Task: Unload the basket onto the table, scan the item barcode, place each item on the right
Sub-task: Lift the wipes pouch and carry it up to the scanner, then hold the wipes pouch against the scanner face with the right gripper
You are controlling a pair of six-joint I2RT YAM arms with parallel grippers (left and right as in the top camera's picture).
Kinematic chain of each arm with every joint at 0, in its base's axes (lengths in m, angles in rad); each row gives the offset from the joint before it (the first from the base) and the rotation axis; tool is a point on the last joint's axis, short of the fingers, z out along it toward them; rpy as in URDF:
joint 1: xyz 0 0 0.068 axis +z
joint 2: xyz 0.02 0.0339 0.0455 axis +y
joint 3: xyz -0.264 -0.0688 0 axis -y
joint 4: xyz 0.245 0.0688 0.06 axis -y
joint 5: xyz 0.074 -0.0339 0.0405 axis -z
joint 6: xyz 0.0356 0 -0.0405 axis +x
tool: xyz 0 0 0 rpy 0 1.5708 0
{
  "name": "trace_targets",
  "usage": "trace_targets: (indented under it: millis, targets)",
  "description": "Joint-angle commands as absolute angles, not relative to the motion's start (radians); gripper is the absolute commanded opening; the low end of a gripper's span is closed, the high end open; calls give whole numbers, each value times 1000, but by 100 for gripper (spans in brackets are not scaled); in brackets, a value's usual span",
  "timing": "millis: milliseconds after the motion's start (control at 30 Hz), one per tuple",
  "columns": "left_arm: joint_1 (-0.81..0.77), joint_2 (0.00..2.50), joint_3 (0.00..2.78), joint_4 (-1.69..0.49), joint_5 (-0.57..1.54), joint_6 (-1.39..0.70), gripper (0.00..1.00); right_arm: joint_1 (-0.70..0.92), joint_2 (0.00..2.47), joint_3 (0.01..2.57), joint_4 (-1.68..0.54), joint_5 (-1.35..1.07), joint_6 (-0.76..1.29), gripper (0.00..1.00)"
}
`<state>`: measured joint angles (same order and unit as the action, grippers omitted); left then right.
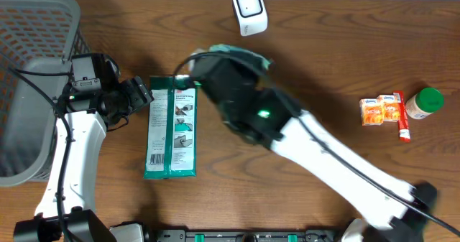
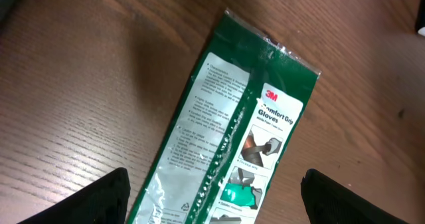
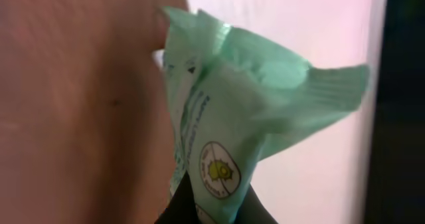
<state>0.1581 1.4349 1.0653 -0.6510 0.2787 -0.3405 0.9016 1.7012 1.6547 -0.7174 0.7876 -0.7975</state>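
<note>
**A:** Where's the packet?

**B:** The pale green packet (image 3: 252, 98) is pinched by its lower end in the right end effector (image 3: 216, 207), whose jaws are closed tight on it. From overhead it pokes out past the arm's dark wrist. It sits near the white scanner (image 1: 249, 11) at the far edge of the tabletop (image 1: 323, 48), on the scanner's nearer side.

**A:** Any barcode showing?

**B:** I can't tell. The right wrist view gives only crumpled film, some small print and a round yellow-green emblem.

**A:** And the other arm?

**B:** The left end effector (image 1: 140, 95) stands wide open with nothing in it. Its fingers (image 2: 99, 197) fill the two bottom corners of the left wrist view. The dark green gloves pack (image 1: 171, 127) lies flat on the tabletop just beside it, apart from both fingers, printed label up.

**A:** What else is around?

**B:** A grey basket (image 1: 36, 26) fills the far left corner. Well off to the right are two small orange packs (image 1: 381, 110) and a red tube (image 1: 402, 120) touching them. A green-capped bottle (image 1: 424, 103) is just beside those.
</note>
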Motion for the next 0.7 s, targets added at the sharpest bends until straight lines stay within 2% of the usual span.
trace_targets:
  millis: [0,200,300,433,667]
  targets:
    - [161,1423,1084,-654,272,-339,84,901,1790,1671,-589,1048,-1180,1]
    - [161,1423,1084,-654,271,-339,84,822,1937,1671,-260,896,-1423,1]
    - [161,1423,1084,-654,271,-339,84,737,1998,1671,-77,740,-1438,1]
    - [161,1423,1084,-654,271,-339,85,614,2077,1671,59,532,-1512,1]
    - [161,1423,1084,-654,271,-339,85,538,2229,1674,381,414,-1639,1]
